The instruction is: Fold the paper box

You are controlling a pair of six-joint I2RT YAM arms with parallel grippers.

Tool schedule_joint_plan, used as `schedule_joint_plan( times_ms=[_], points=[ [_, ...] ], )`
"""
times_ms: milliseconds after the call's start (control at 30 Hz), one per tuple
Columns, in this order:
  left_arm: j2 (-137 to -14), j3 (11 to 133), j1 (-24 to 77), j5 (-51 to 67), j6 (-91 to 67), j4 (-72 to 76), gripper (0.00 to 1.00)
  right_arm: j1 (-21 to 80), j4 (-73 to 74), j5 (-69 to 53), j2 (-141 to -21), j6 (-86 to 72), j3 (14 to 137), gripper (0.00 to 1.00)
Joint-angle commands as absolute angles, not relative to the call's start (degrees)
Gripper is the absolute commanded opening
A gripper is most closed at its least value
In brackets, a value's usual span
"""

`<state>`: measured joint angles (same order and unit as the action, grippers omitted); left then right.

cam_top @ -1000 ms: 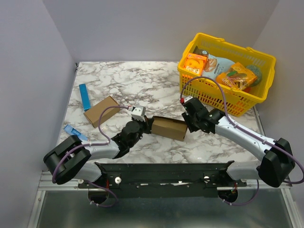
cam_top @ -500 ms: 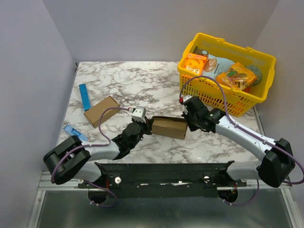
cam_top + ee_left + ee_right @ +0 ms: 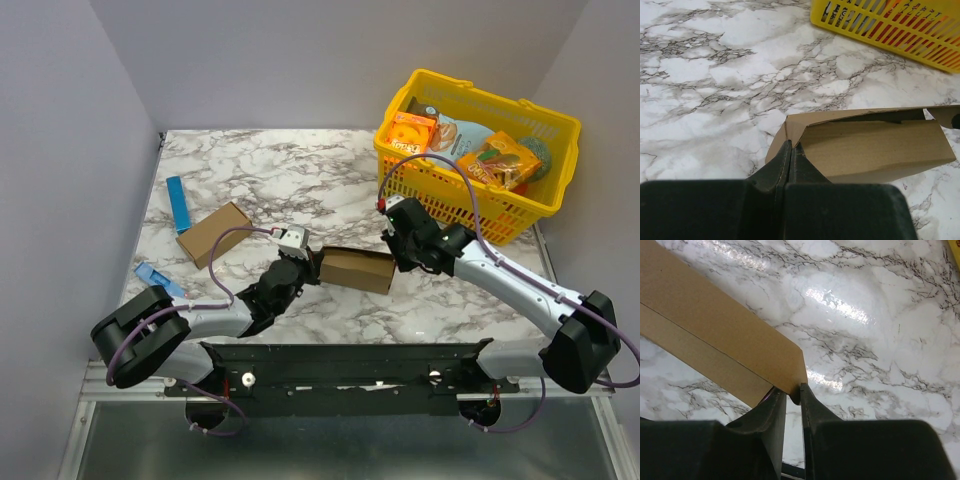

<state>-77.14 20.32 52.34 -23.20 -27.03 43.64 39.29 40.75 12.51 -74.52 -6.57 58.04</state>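
light: bright, even | glare: white patches on marble tabletop [image 3: 837,302] | shadows: soft | focus: mostly sharp

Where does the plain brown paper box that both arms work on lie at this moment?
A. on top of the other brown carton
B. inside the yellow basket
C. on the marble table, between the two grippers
C: in the top view the paper box lies on the marble table, with the left gripper at its left end and the right gripper at its right end.
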Motion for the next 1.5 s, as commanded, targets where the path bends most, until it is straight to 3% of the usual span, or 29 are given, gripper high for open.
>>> schedule_joint_plan(
  times_ms=[0,433,533,667,1167,1467],
  points=[
    [-79.5,17.1,53.1,-23.5,-26.4,27.2,0.0,39.3,43.1,14.4,-75.0,-7.3,58.0,0.26],
    [-78.3,16.4,53.2,-23.6,-26.3,27.3,0.0,39.2,42.0,16.9,-76.7,-6.9,57.3,0.28],
    [-78.4,16.4,53.2,-23.6,-26.1,27.2,0.0,39.1,41.6,16.1,-76.2,-7.0,57.0,0.21],
    [-78.6,16.8,53.9,-25.7,-26.1,26.5,0.0,39.2,41.7,13.0,-75.3,-7.6,57.8,0.01],
    [-83.0,22.0,60.2,-37.5,-25.7,19.3,0.0,39.1,45.4,4.0,-76.1,-16.5,65.3,0.01],
    [-87.7,25.8,63.8,-42.7,-25.2,14.9,0.0,33.3,43.9,-3.0,-77.1,-17.6,63.6,0.01]
  ],
)
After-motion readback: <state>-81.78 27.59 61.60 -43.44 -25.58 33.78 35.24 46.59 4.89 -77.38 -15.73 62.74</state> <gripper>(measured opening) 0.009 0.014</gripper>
